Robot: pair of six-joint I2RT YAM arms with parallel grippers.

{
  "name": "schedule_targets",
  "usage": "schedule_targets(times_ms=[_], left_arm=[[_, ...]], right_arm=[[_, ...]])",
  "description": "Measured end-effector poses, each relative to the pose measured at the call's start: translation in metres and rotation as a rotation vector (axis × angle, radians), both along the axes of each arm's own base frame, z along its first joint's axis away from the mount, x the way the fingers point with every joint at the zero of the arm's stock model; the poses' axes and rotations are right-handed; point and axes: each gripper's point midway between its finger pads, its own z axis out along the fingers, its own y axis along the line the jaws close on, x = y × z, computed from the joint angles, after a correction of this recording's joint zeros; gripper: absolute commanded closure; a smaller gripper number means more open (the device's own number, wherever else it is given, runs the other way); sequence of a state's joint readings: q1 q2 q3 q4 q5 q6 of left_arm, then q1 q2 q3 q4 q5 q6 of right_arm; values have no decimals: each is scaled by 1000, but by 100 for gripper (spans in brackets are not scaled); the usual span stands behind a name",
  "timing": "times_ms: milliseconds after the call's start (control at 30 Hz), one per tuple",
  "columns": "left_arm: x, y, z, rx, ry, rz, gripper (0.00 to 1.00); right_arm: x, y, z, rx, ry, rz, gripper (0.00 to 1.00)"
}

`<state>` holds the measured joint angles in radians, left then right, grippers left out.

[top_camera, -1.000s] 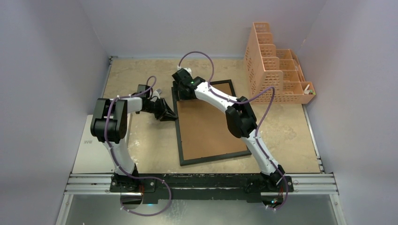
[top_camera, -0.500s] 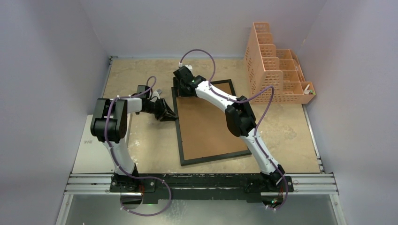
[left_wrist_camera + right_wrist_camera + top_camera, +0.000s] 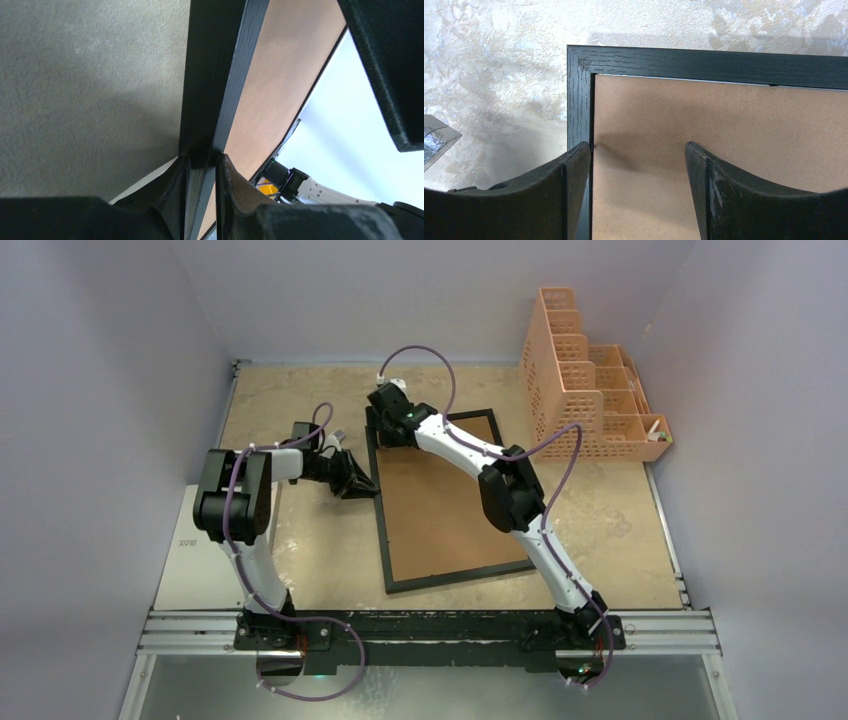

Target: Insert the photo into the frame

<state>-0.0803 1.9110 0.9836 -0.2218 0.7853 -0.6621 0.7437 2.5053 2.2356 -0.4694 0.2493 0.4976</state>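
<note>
The frame (image 3: 455, 577) lies back-up on the table, its brown backing board (image 3: 440, 515) facing up inside the thin black rim. My left gripper (image 3: 362, 485) comes in from the left and is shut on the frame's left rail (image 3: 215, 75), one finger on each side of it (image 3: 202, 159). Over the frame's far left corner (image 3: 579, 65) my right gripper (image 3: 385, 430) hangs open; between its tips (image 3: 638, 150) there is only board. Its left fingertip (image 3: 576, 165) is at the inner edge of the rail. The photo is hidden.
A peach mesh organizer (image 3: 585, 390) stands at the back right. A white slab (image 3: 195, 560) lies at the table's left near edge. Grey walls close in on three sides. The right arm's links (image 3: 510, 495) stretch across the frame.
The right gripper has crept a little toward the frame's far left corner. The left gripper keeps its hold and place.
</note>
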Motion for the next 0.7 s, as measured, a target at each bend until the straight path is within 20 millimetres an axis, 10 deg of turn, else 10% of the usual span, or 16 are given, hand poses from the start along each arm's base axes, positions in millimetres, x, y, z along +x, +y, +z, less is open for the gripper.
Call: schedule_targets(times_ms=[700], left_arm=[[0, 0, -1, -6, -5, -1, 90]], right_arm=[[0, 0, -5, -85, -60, -31, 35]])
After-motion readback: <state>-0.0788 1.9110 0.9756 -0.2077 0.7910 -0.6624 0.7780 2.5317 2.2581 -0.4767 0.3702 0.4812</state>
